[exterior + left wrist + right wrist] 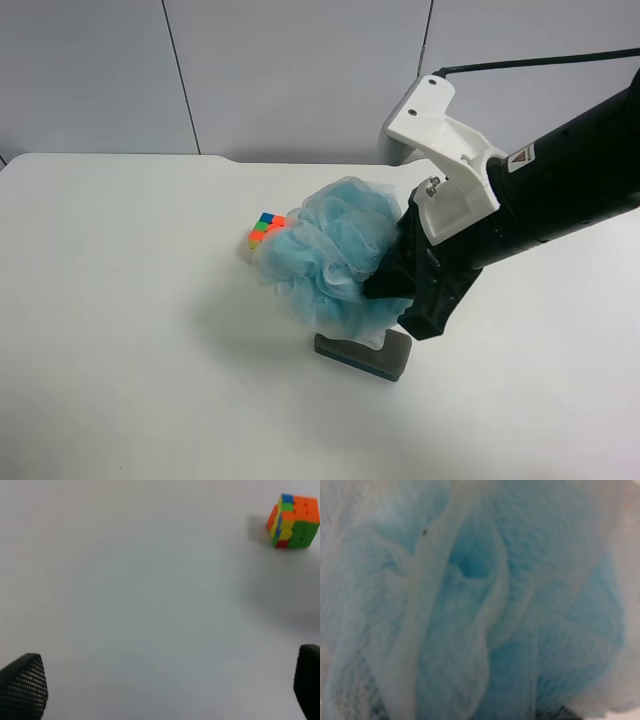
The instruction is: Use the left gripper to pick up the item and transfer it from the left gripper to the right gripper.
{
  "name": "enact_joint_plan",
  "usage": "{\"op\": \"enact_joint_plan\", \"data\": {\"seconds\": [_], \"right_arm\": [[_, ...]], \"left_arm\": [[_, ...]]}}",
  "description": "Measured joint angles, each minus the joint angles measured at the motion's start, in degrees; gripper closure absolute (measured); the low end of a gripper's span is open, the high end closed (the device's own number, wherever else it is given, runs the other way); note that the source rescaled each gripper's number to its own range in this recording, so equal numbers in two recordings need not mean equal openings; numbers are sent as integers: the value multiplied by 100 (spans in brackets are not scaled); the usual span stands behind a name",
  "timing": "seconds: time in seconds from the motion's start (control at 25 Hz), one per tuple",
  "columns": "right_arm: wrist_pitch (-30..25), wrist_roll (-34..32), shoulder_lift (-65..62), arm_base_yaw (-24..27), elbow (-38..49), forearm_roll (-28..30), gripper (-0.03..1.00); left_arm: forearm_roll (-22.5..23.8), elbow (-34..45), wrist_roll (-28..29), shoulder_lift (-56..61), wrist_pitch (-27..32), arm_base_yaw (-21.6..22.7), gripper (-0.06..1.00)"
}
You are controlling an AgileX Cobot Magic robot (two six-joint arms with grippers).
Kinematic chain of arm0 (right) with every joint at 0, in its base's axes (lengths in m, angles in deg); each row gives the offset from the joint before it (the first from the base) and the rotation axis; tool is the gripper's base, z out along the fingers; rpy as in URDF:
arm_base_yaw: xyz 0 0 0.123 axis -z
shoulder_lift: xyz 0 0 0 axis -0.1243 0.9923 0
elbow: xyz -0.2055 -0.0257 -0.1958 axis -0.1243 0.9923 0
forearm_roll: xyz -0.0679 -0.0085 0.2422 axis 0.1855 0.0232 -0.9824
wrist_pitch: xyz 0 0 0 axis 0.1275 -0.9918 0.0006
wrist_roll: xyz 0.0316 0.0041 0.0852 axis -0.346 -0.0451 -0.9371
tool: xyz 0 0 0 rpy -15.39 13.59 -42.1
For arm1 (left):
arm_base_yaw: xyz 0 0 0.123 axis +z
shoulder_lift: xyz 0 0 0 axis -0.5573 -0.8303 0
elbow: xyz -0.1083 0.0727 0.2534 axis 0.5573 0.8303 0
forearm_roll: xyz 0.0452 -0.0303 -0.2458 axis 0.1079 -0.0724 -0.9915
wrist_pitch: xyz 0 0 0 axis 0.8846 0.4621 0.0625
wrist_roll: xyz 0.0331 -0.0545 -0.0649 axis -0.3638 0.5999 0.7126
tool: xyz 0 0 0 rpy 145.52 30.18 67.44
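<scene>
A light blue mesh bath loofah (335, 255) hangs above the white table (120, 300), its shadow on the surface beneath. The arm at the exterior high view's right holds it. The right wrist view is filled with the blue mesh (480, 610), so this is my right gripper (392, 285), shut on the loofah with its fingertips buried in it. My left gripper (165, 690) is open and empty over bare table. Its two dark fingertips (25, 685) show far apart. The left arm is out of the exterior high view.
A multicoloured puzzle cube (265, 230) sits on the table just behind the loofah and also shows in the left wrist view (293, 521). A dark grey block with a teal edge (365, 356) lies on the table under the loofah.
</scene>
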State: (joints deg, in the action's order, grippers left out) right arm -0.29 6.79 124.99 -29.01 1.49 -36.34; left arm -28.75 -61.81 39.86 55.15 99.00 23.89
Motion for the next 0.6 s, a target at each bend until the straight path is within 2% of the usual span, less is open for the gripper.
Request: {"op": "enact_joint_plan", "data": {"seconds": [0.2, 0.4, 0.6], "right_arm": [[31, -217, 0, 0, 0, 5, 95], [-17, -1088, 0, 76, 0, 209, 95], [-833, -2072, 4, 725, -304, 992, 95]], "left_arm": [[-52, 26, -74, 0, -34, 0, -6], [-73, 26, -74, 0, -38, 0, -6], [-85, 26, -74, 0, -38, 0, -6]]}}
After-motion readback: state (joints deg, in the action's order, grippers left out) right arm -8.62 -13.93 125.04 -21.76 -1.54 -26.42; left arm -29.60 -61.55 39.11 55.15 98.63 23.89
